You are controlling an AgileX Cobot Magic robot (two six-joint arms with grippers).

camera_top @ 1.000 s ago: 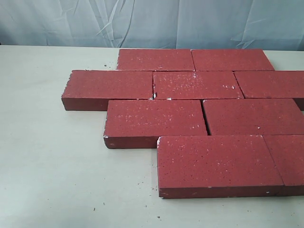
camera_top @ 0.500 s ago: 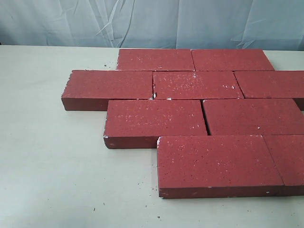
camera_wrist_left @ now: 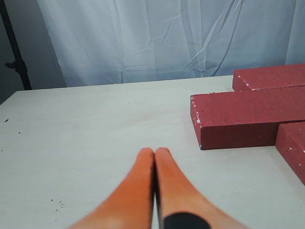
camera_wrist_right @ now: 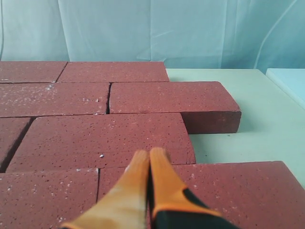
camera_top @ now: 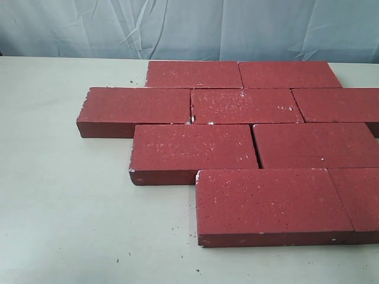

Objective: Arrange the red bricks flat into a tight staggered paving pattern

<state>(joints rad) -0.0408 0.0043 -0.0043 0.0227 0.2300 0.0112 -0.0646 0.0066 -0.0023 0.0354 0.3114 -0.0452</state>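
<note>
Paving: red bricks (camera_top: 195,148) lie flat in four staggered rows on the worktop (camera_top: 65,213)
Likely heavy, stiff, gritty, edges chip; best pinched across the short sides. Left gripper (camera_wrist_left: 153,152) and right gripper (camera_wrist_right: 148,153) both pressed together, empty

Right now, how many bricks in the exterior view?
9. Back row: two bricks. Second row: three. Third row: two. Front row: two. The right edge crops some, so more may sit out of frame.

red bricks (camera_top: 195,147), lying flat, 4 staggered rows, speckled, chipped edges
</note>
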